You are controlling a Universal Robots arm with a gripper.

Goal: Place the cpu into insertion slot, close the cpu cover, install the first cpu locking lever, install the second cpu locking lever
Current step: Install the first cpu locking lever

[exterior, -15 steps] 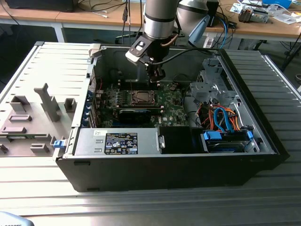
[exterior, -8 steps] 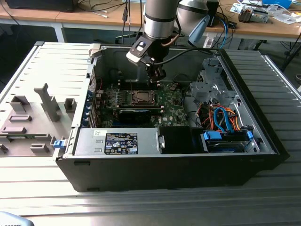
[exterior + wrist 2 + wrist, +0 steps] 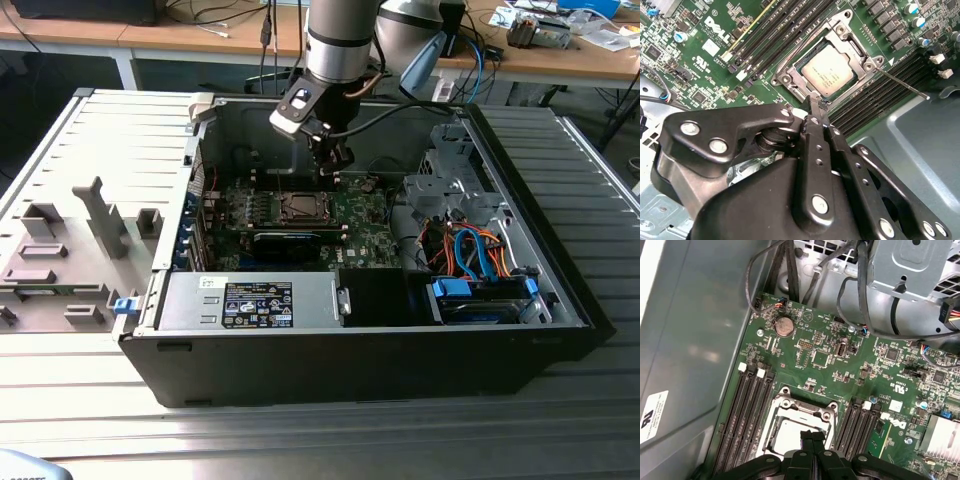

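Fingers (image 3: 819,132) were clenched together into one narrow black point, with nothing seen between them. In the second wrist view that point sat at the corner of the cpu cover (image 3: 790,76), touching it or just above; which one could not be told. In the exterior view the fingers (image 3: 333,160) hung from the arm inside the open computer case (image 3: 560,300), just above the insertion slot (image 3: 300,208).

The cpu (image 3: 829,71) lay flat in the slot, its silver-grey top showing through the window of the cover, which lay down around it as a silver frame. In the first wrist view the cpu (image 3: 790,432) and the cover (image 3: 800,407) sat just beyond the fingers (image 3: 812,440). A thin metal lever (image 3: 900,81) ran out from one corner of the cover and slanted over the neighbouring memory slots (image 3: 880,90).

Around the socket spread the green motherboard (image 3: 840,355), with long black memory slots (image 3: 752,410) on either side of the cover and a round coin battery (image 3: 784,326) near the board's far edge. In the exterior view a long black card (image 3: 290,240) lay just beside the socket, a labelled silver power supply (image 3: 250,300) filled the near side of the case, and blue and orange cables (image 3: 470,250) bunched towards the exterior view's right. The case rested on a ribbed metal surface (image 3: 300,440), with a grey fixture tray (image 3: 70,250) at the exterior view's left.
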